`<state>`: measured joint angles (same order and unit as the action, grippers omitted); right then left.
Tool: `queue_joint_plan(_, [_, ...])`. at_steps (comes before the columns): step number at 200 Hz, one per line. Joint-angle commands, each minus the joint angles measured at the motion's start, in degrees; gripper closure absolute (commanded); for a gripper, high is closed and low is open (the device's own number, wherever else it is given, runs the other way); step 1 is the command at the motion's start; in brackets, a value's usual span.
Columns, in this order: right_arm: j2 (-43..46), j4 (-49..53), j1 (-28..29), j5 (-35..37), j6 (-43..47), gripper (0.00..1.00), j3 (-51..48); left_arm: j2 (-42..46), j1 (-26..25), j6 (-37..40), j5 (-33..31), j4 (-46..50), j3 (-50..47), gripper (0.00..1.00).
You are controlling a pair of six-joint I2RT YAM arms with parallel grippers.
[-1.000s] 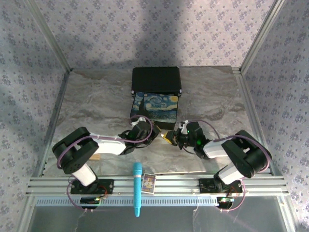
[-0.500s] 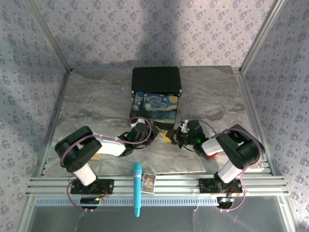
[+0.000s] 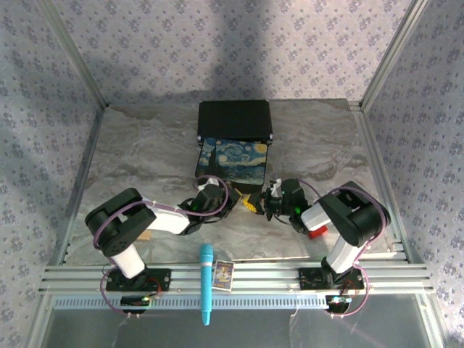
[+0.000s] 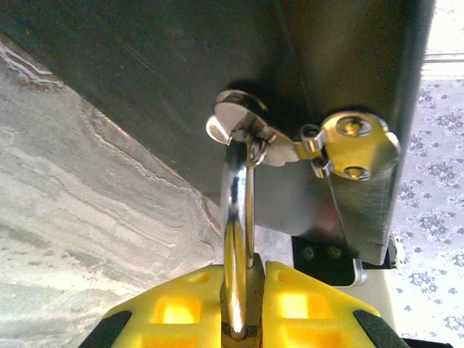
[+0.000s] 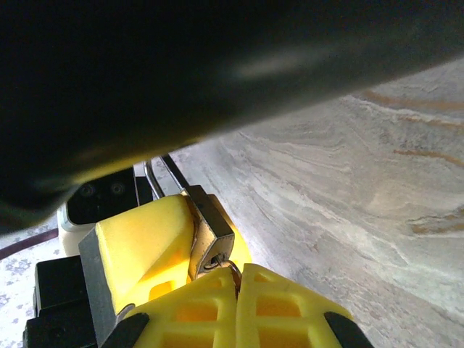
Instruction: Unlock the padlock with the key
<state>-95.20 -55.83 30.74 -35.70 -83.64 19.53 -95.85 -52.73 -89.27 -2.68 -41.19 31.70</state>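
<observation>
The padlock [image 5: 210,230] hangs off the hasp [image 4: 268,141] on the near face of the painted box [image 3: 232,163], about mid-table [image 3: 145,152] and a bit toward the near edge. Its shackle [image 4: 235,217] is threaded through the hasp ring and looks like it's seated in the body, so by the look of it the lock isn't open yet.

The left gripper [image 4: 245,304] has its yellow fingers clenched on the padlock, pinning it from the left. The key [image 5: 217,261] is barely a glint at the bottom of the lock body, right at the keyhole, and the right gripper [image 5: 235,297] is pinched shut on it with its fingertips nearly touching the lock.

The change over the last second is all on the right side. The right arm [image 3: 355,214] has folded in, its elbow has swung left toward the lock, and its gripper has crept closer to the padlock. The red block [image 3: 317,233] is now uncovered beside that arm. The left side has hardly budged.

That reads like the key getting pushed home, with the turn as the next job. How deep the key sits can't be told from here.
</observation>
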Motion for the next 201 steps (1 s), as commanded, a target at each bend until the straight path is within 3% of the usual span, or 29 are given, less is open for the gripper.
queue_joint_plan(1, [5.67,9.05,1.87,6.26,6.34,1.0,4.16,-0.56,-2.21,-0.78,7.65,-6.93,1.69,1.0])
queue_joint_plan(39, [14.28,25.42,6.6,16.1,15.32,1.0,6.55,-1.09,-2.33,-1.29,7.69,-6.88,2.0,1.0])
queue_joint_plan(88, [12.61,23.88,5.39,12.12,15.92,1.0,5.8,-1.53,-2.25,-1.85,7.22,-6.92,1.57,1.0])
queue_joint_plan(127, [19.38,37.72,6.28,18.38,22.72,0.55,4.93,-0.85,-1.71,-1.55,6.29,-0.73,2.24,1.0])
queue_joint_plan(175, [24.51,47.91,6.67,22.61,29.41,0.45,3.4,0.29,-1.34,-0.02,4.48,6.36,3.78,1.0])
queue_joint_plan(201, [29.0,54.25,10.56,31.56,39.68,0.39,3.95,0.23,-1.18,-0.19,4.61,6.44,3.75,1.0])
